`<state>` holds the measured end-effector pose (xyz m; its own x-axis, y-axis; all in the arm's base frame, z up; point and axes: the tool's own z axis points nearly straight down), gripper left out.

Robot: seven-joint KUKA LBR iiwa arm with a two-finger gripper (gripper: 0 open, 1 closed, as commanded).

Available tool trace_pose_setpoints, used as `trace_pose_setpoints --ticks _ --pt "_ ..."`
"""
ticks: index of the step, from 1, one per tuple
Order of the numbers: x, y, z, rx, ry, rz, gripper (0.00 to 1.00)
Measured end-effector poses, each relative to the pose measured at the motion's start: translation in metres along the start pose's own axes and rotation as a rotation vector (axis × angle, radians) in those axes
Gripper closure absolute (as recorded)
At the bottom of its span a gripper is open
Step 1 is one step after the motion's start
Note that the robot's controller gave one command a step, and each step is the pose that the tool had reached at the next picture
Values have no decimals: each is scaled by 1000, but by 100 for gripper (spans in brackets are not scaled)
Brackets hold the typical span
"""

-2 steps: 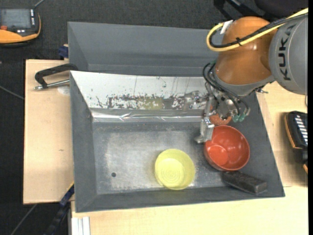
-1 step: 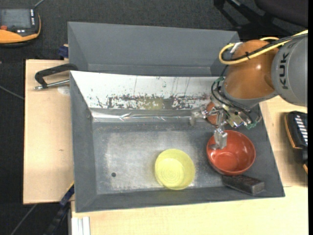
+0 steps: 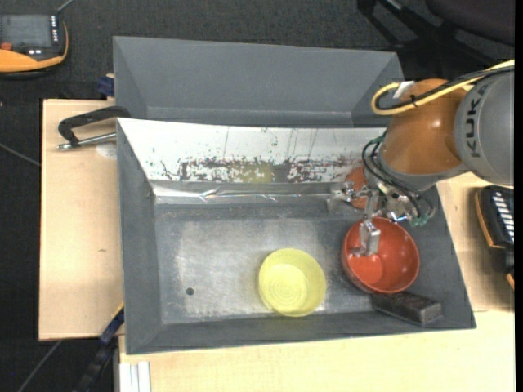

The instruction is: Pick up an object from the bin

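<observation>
Camera view:
- Jaws down inside red bowl (image 3: 389, 261), near its left rim. Apart or together: cannot tell.
- Red bowl at right end of bin (image 3: 212, 256), resting on floor, not lifted.
- Yellow cup (image 3: 292, 282) upright left of bowl, close, not touching.
- Dark block (image 3: 407, 306) just beside bowl's lower right edge.
- Judged stage: approach done; grip unconfirmed; lift and carry out of bin left.
- Writing: "KUKA" on grey arm (image 3: 490, 129), last letter unclear. No labels legible on bowl, cup or block.

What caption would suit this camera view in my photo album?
Robot gripper over a red bowl at the right of the bin, with a yellow cup and a dark block nearby.
</observation>
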<state>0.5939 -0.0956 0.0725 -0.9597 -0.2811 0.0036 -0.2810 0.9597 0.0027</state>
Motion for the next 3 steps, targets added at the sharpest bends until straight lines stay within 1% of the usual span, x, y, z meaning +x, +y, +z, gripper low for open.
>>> trace_pose_setpoints --ticks 1,2,3 --pt "-1 0 -1 1 -3 -1 100" --pt "-3 39 -93 3 -16 -5 100" --pt "-15 22 -177 9 -32 -22 100"
